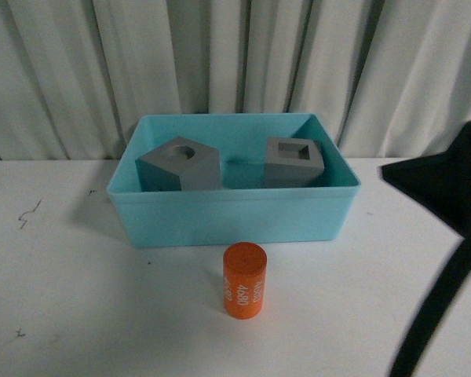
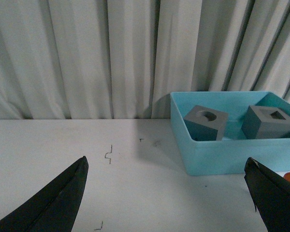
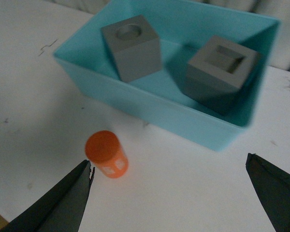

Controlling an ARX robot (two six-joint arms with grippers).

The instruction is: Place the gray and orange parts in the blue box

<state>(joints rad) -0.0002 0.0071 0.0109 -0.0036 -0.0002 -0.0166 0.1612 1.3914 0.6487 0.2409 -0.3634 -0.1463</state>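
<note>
Round-holed cube [image 1: 180, 163], square-holed cube [image 1: 293, 162] inside blue box [image 1: 235, 218]; orange cylinder [image 1: 244, 280] just outside it; left claw [image 2: 165, 160], right claw [image 3: 169, 161] apart.

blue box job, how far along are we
Done: the round-recess cube and square-recess cube sit inside the box. In hand: nothing; the right gripper is open over the table near the orange cylinder, and the left gripper is open too. Left: the cylinder, standing in front of the box.
</note>
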